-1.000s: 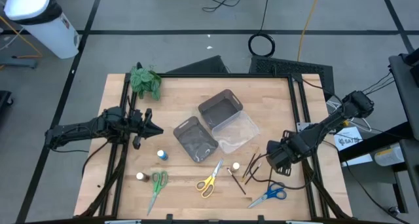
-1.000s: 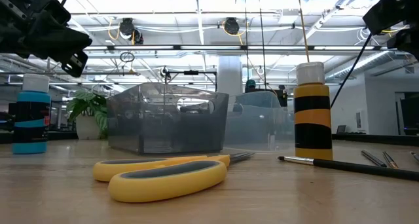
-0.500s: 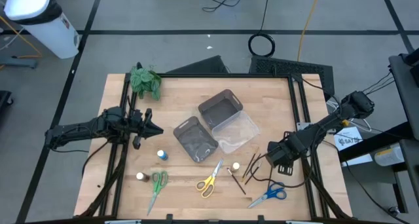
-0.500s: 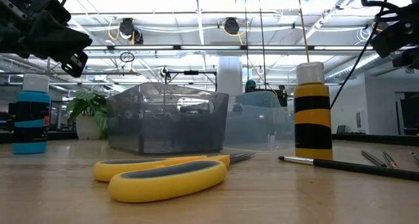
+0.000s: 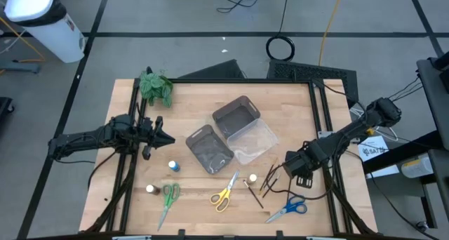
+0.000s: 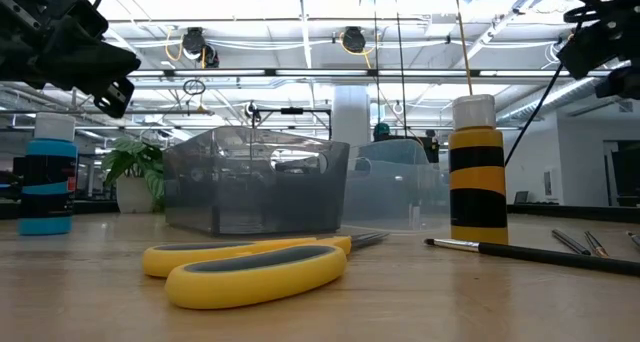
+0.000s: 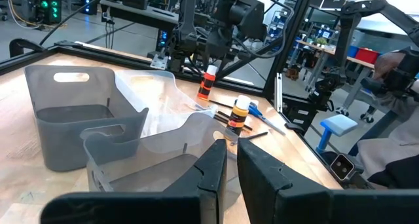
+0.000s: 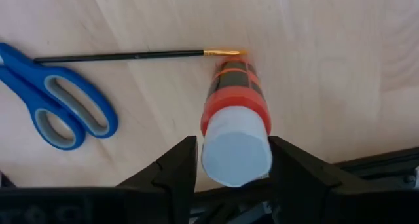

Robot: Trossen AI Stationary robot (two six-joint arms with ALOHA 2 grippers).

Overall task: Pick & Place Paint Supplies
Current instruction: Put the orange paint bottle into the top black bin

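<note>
left gripper (image 5: 170, 140) idle at table's (image 5: 295, 103) left, nearly closed, empty | orange paint bottle (image 8: 236, 99) upright near right edge: light, rigid, smooth, take by cap | right gripper (image 8: 234, 149) straddles that cap, grip cannot be told | count: four bottles; three scissors, green (image 5: 168, 196), yellow (image 5: 224, 193), blue (image 5: 288, 208); brushes (image 5: 266, 183) uncountable

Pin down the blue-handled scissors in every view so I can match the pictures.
High view: blue scissors near the front edge, right side.
Low view: not in it.
Left wrist view: small, far across the table.
Right wrist view: handles flat on the wood.
Landmark: white-capped orange bottle close by.
</note>
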